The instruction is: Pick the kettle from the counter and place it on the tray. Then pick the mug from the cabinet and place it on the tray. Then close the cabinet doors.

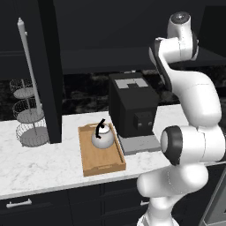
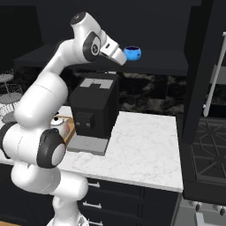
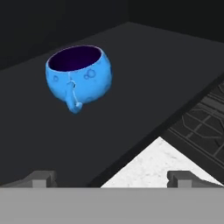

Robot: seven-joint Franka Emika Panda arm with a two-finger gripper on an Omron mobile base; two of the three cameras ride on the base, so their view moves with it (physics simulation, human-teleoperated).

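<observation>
With the kettle [image 1: 102, 136] already sitting on the tray [image 1: 100, 164], the spread, empty gripper [image 3: 112, 178] hangs short of the blue mug [image 3: 79, 77] on the cabinet shelf [image 3: 131, 74] and should probably advance toward it, straddling its rim before closing.

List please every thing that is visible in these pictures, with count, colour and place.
round silver-grey metal kettle: one, black handle, on the tray
light-brown wooden tray: one, on the counter, left of the coffee machine
white marble-look counter: one, over dark drawers
squat bright blue mug: one, purple inside, upright on the cabinet shelf
black wall cabinet: one, doors open
big black coffee machine: one, on the counter
grey wire basket stand: one, counter's left end
black stove: one, right of the counter
white arm's pincer: one, open, short of the mug
</observation>
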